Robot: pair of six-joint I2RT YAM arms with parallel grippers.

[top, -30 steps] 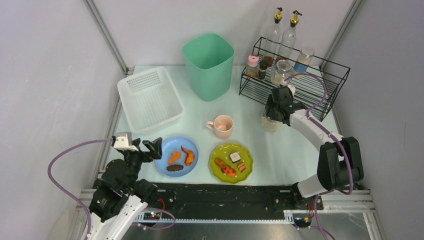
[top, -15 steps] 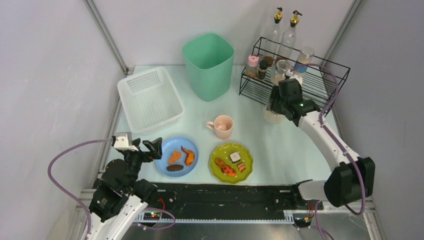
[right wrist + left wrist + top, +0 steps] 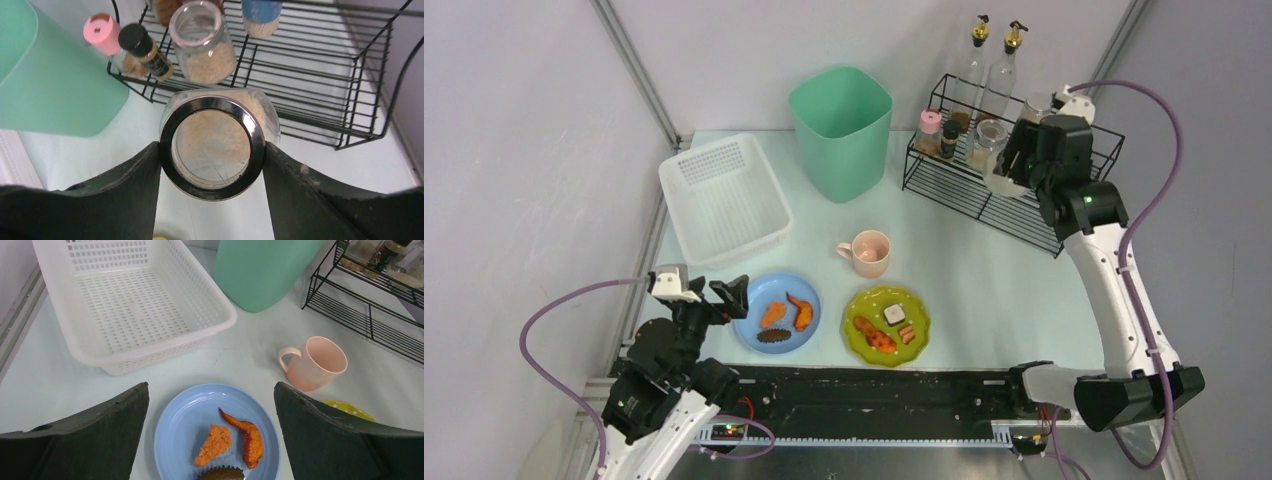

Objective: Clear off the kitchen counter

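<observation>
Nearest, on the left, my left gripper point(image 3: 210, 390) hangs with jaws spread and empty over the blue plate point(image 3: 185, 425) of fried food. Beyond it, the pale surface point(image 3: 984, 290) carries a green plate point(image 3: 864, 305), a pink mug point(image 3: 869, 252), a white basket point(image 3: 724, 200) and a green bin point(image 3: 841, 130). Far right, my right gripper point(image 3: 211, 150) clasps a glass jar point(image 3: 215, 145) tilted above the front edge of the black wire rack point(image 3: 320, 95). Its free shelf lies just ahead, so my right arm is the nearer one.
</observation>
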